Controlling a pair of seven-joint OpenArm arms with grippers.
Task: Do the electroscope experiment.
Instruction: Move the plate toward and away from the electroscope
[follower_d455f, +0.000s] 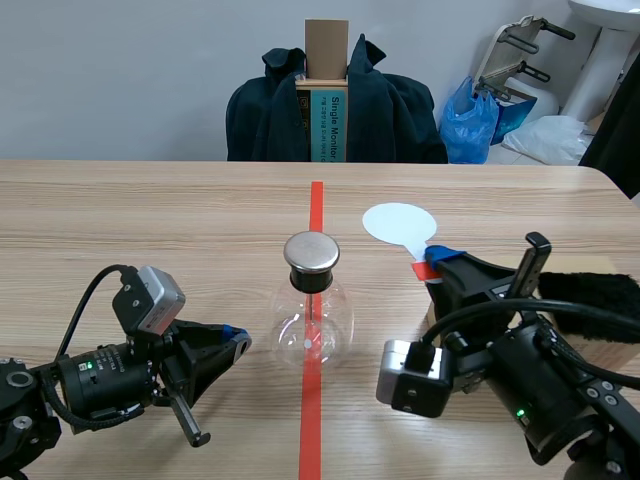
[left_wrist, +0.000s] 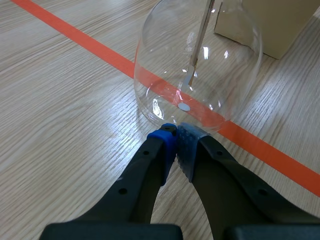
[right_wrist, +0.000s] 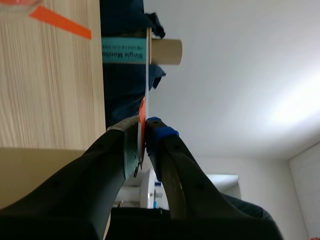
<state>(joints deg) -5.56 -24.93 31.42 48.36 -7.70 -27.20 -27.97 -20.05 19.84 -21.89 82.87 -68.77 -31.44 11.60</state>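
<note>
Ahead of the left claw (left_wrist: 175, 131), the glass flask (left_wrist: 200, 70) is cut off above its bulb. Its neck and cap lie outside the wrist view, and the metal rod (left_wrist: 200, 40) inside runs off with them. Farther ahead, only a corner of a cardboard box (left_wrist: 265, 25) shows. Pinched in the right claw (right_wrist: 144, 125), what appears to be a paddle (right_wrist: 142, 111) shows edge-on, its face unseen.

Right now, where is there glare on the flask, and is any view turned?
Scene view: glints on the flask and its metal cap. Left wrist view: white glare spots on the glass. Right wrist view: rolled sideways, the table stands upright, the paddle shows edge-on.
</note>
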